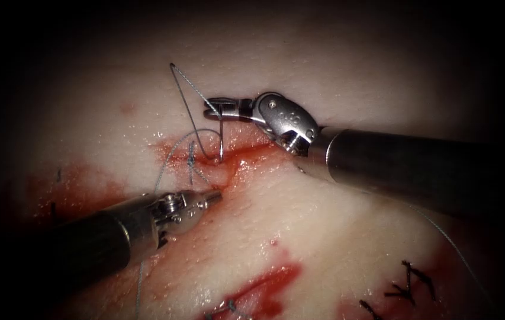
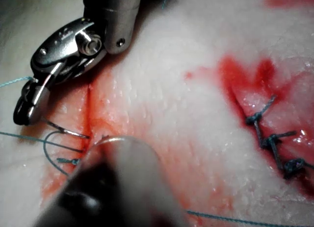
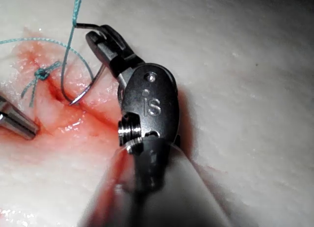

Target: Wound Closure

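- The right tool (image 1: 214, 107) has its jaws closed on the needle (image 1: 221, 139), near its thread end.
- From the jaws the needle curves down; its tip touches the cut (image 1: 246, 155).
- The left tool (image 1: 212, 196) has its jaws closed, holding nothing, just beside the cut.
- The thread (image 1: 188, 101) loops beside the right jaws.

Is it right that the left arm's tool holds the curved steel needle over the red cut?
No. The right arm's tool holds the curved steel needle near its thread end, tip down at the red cut; the endoscope view shows it.
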You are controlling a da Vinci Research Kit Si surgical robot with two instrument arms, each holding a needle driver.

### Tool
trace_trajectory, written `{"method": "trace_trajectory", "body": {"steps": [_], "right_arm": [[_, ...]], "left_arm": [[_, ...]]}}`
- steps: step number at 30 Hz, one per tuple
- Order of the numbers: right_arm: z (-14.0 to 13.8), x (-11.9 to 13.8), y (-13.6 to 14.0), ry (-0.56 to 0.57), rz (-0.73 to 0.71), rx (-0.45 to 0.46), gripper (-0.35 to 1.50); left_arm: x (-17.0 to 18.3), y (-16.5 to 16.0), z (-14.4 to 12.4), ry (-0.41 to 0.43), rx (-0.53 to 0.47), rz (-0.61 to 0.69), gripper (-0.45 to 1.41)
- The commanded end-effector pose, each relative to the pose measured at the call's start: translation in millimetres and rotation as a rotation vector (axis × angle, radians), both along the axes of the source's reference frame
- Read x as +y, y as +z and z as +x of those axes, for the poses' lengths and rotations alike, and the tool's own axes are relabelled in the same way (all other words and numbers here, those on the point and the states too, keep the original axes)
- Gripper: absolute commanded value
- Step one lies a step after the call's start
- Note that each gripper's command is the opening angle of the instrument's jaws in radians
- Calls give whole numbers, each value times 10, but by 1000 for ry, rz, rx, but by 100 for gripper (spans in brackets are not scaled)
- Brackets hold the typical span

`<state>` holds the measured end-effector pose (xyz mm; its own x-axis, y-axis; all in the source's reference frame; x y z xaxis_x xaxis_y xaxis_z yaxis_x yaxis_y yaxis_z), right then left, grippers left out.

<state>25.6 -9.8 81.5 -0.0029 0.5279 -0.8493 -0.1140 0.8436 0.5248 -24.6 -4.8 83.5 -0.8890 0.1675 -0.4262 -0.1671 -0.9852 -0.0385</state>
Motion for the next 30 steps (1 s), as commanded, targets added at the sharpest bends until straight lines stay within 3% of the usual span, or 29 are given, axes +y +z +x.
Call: {"method": "trace_trajectory", "body": {"steps": [1,11,21,30], "right_arm": [[9,4,4,-5,-4,5,-35],[10,-3,3,-42,65,22,-35],[19,-15,-1,-84,296,55,-35],[22,-28,-5,-118,396,53,-35]], "left_arm": [[5,5,-5,0,-1,-2,7],[1,-4,4,6,-1,9,7],[2,-2,8,9,-2,8,7],[0,-4,10,13,4,14,7]]}}
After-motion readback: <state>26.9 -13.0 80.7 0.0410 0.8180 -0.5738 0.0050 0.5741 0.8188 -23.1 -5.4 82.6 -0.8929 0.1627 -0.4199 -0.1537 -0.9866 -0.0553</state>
